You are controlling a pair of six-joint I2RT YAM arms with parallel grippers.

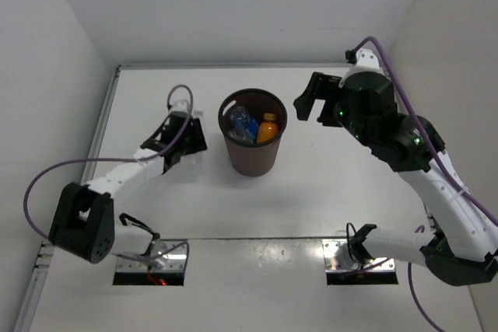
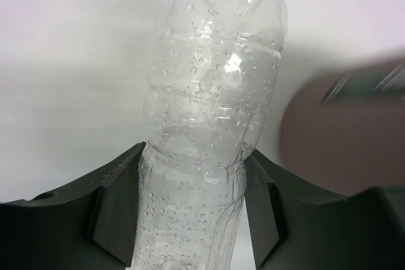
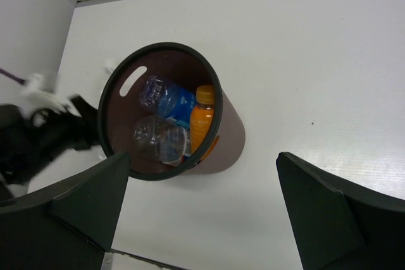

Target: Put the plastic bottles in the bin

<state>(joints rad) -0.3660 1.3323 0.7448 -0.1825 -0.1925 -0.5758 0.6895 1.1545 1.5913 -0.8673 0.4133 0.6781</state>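
We are holding our left gripper (image 1: pixel 191 136) just left of the bin, clamping the slim clear bottle (image 2: pixel 212 93); our right gripper (image 1: pixel 309 99) is hovering wide open near the far right corner.

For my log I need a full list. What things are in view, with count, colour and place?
table: 1, white, under everything
bin: 1, dark brown, mid-table
orange bottle: 1, orange, in bin
blue-label bottle: 1, clear, in bin
white-label bottle: 1, clear, in bin
slim bottle: 1, clear, left of bin, held
left gripper: 1, black, shut on slim bottle
right gripper: 1, black, open, right of bin
cables: 2, purple, along arms
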